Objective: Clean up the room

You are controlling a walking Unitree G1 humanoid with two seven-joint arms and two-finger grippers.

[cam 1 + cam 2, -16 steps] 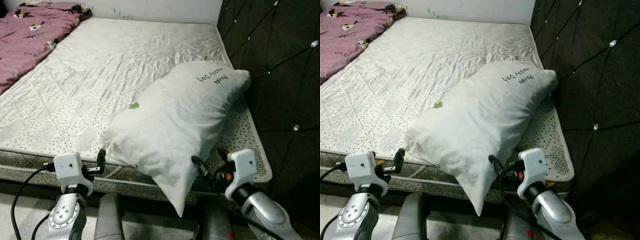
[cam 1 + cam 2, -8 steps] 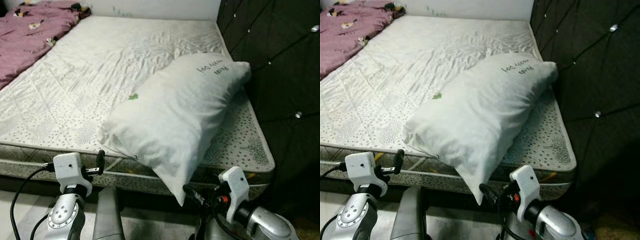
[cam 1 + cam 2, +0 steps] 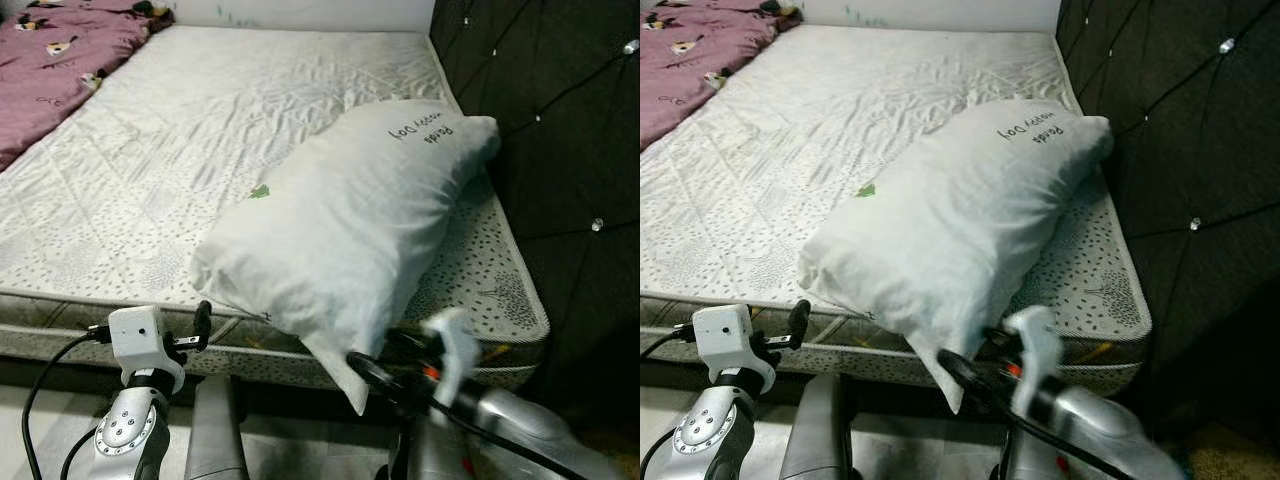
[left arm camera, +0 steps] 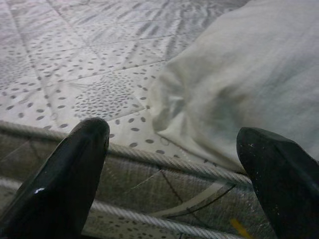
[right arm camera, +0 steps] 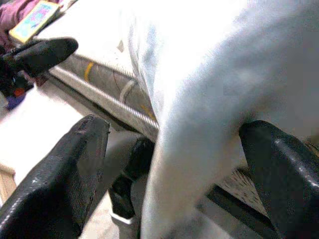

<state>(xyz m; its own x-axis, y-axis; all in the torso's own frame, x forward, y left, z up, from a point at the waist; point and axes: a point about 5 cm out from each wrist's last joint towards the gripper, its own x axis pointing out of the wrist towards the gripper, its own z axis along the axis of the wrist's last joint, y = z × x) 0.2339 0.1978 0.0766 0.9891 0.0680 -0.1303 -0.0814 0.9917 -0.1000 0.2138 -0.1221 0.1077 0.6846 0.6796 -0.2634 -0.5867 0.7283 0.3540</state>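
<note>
Right gripper (image 5: 169, 174) jaws wide astride pillow (image 3: 350, 220) corner, left gripper (image 4: 174, 169) jaws wide, empty, near mattress (image 3: 150, 200) edge

Soft, even indoor light falls on the mattress (image 3: 200, 150), showing its creases without hard shadows. The tufted headboard (image 3: 560, 150) stays dark, its studs catching small glints. The right gripper (image 3: 375, 372) and its wrist smear with motion blur in both eye views. In the right wrist view the pillow (image 5: 209, 74) glares white and overexposed; the left wrist view is dimmer and grainy.
</note>
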